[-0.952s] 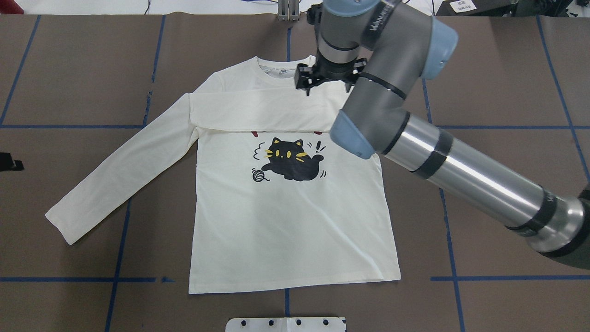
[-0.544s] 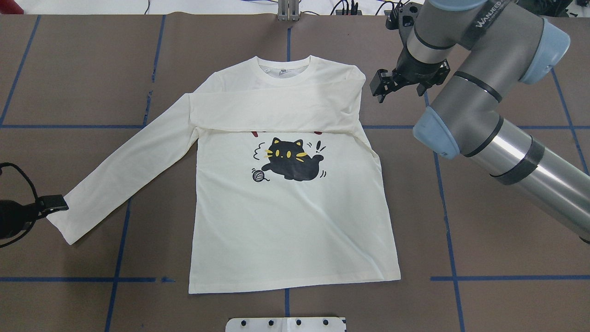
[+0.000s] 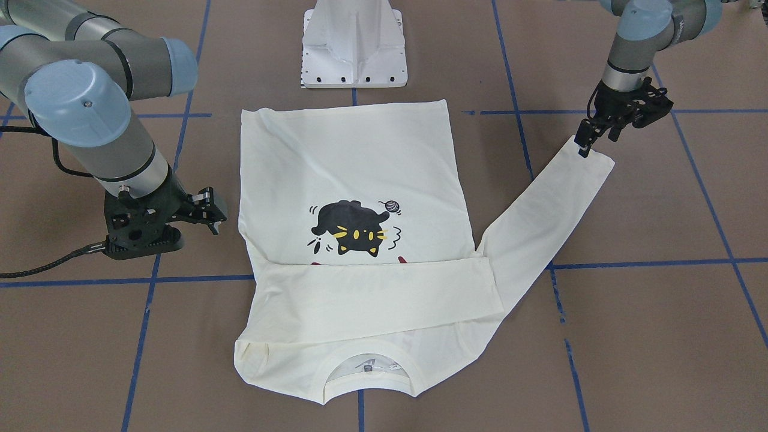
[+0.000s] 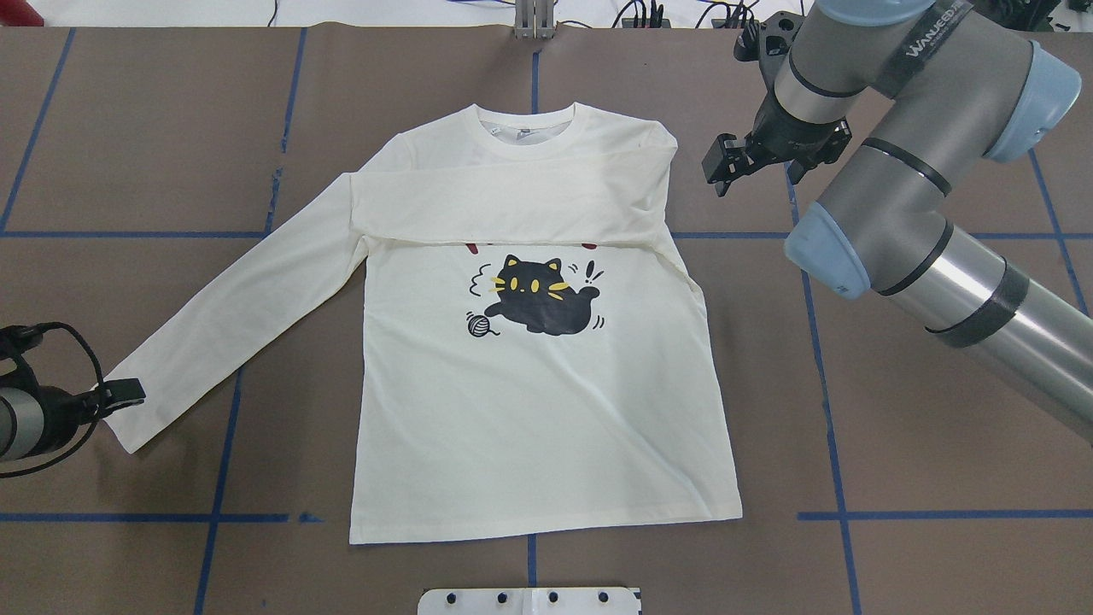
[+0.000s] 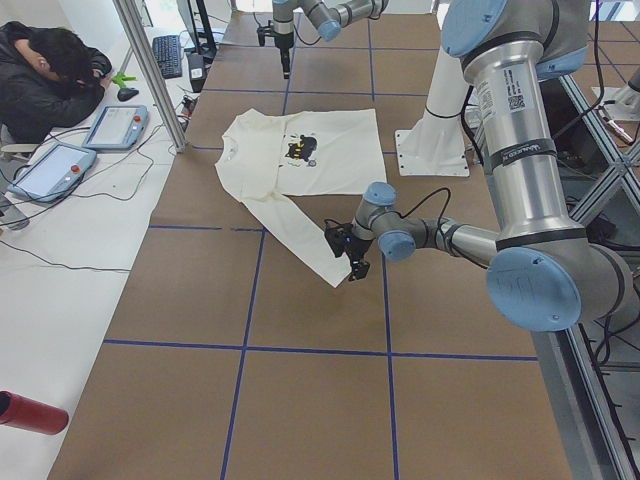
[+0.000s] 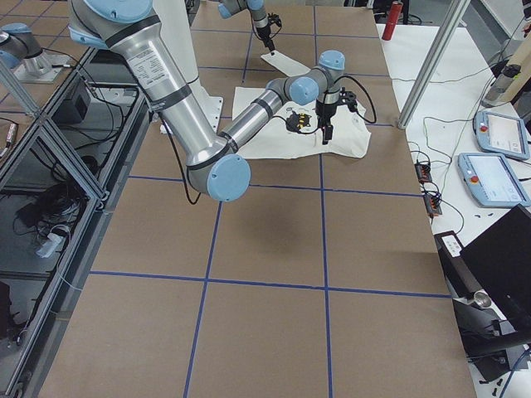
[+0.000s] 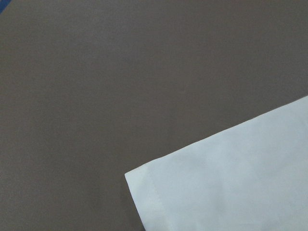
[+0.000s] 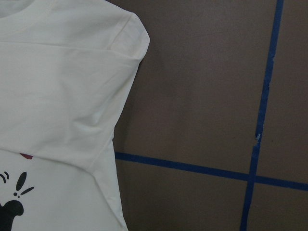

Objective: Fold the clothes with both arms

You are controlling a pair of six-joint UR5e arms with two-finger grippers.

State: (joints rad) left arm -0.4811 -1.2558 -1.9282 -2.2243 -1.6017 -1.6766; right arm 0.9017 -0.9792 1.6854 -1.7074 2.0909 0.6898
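Overhead exterior shows the shirt (image 4: 546,410) flat on the table (image 4: 897,384), print side up, approx. in the middle, collar (image 4: 529,120) toward the far edge. R sleeve (image 4: 504,205) lies already across the chest and covers most of the red lettering. So the step in hand is, I judge, the L sleeve (image 4: 239,316), which runs out straight and diagonal to the robot's left. L fingers (image 4: 124,395) sit low at the corner of its cuff (image 7: 202,192). They are open, not closed on the cloth; if they are touching it I cannot tell; the wrist view shows no tips. R fingers (image 4: 721,175) hang just beside the shirt's shoulder, off the cloth, and seem parted w/ nothing between them. To do it well: take the cuff w/ both layers, not only the top one, and lift only a little so the body does not drag. Then carry it across, parallel to the R sleeve, and lay it on top w/ edges aligned. R fingers could press near the shoulder to hold the body, if needed. Material: thin cream knit, matte, soft and limp; I expect it sags and creases easily. The cuff has a neat stitched hem and a square corner. Cat print (image 4: 538,295) is black w/ yellow details, prob. a bit stiffer. Table cover is brown and matte w/ blue tape lines (image 4: 218,478), so prob. some friction vs. the cloth.
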